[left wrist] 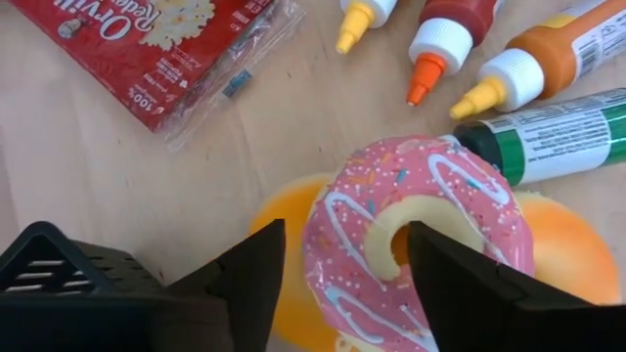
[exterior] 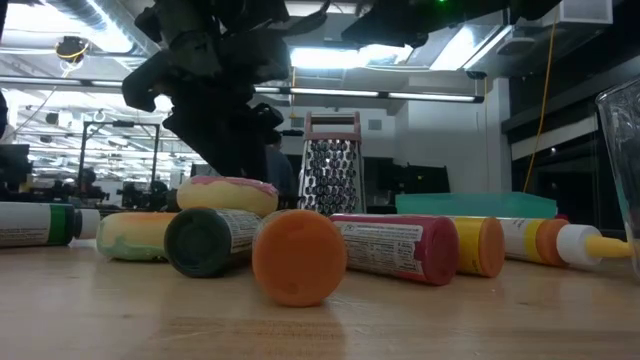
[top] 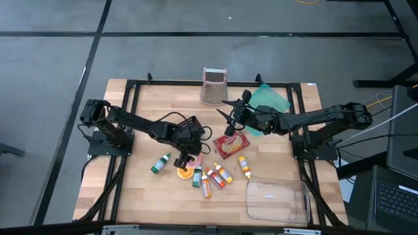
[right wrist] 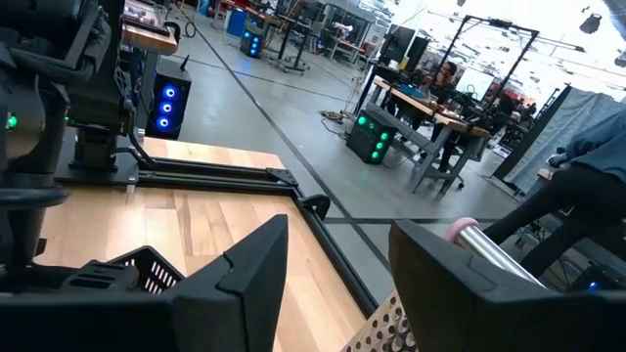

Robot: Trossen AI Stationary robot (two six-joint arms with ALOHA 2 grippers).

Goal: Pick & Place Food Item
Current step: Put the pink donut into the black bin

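Note:
A pink-iced donut [left wrist: 430, 186] lies on an orange round piece [left wrist: 572, 259] near the table's middle, and also shows in the high view [top: 194, 161] and the low view [exterior: 228, 193]. My left gripper [left wrist: 342, 235] is just above it, pointing down and open. One finger [left wrist: 460, 284] stands over the donut's hole and the other finger [left wrist: 249, 279] stands outside the ring. My right gripper [top: 228, 112] hangs open and empty above the table, near the grater [top: 213, 86].
Several small sauce bottles [top: 215, 176] and a green bottle [top: 160, 163] lie close around the donut. A red popcorn bag [top: 231, 145] lies to its right. A teal container [top: 269, 101] lies at the far right, and a clear container [top: 277, 199] stands at the near right.

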